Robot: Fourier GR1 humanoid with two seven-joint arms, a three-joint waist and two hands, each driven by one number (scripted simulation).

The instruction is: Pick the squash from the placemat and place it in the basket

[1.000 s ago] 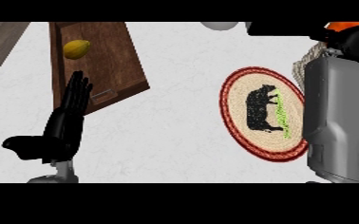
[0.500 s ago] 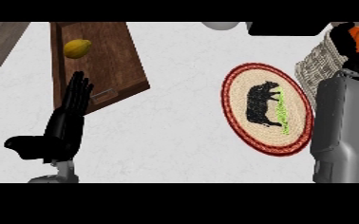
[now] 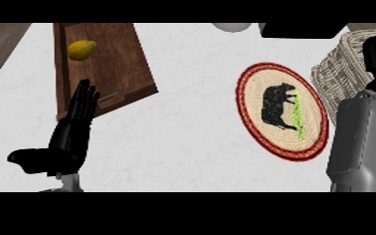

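The round woven placemat (image 3: 283, 110), red-rimmed with a black animal figure and a green streak, lies right of centre with no squash on it. The squash shows nowhere in the head view. A wicker basket (image 3: 336, 70) stands at the right edge, just beyond the mat. My right forearm (image 3: 354, 142) rises along the right edge in front of the basket. Only a dark sliver of my right hand (image 3: 369, 55) shows above the basket, and whatever it holds is hidden. My left hand (image 3: 67, 134) rests open at the lower left, fingers pointing up.
A wooden cutting board (image 3: 103, 64) lies at the upper left with a yellow lemon (image 3: 81, 50) on it. A grey rounded object (image 3: 234, 26) and a black box (image 3: 305, 30) sit at the counter's far edge. White counter lies between board and mat.
My right forearm has shifted right and down, uncovering more of the basket. An orange thing seen at the top right one second ago no longer shows. The left hand has not moved.
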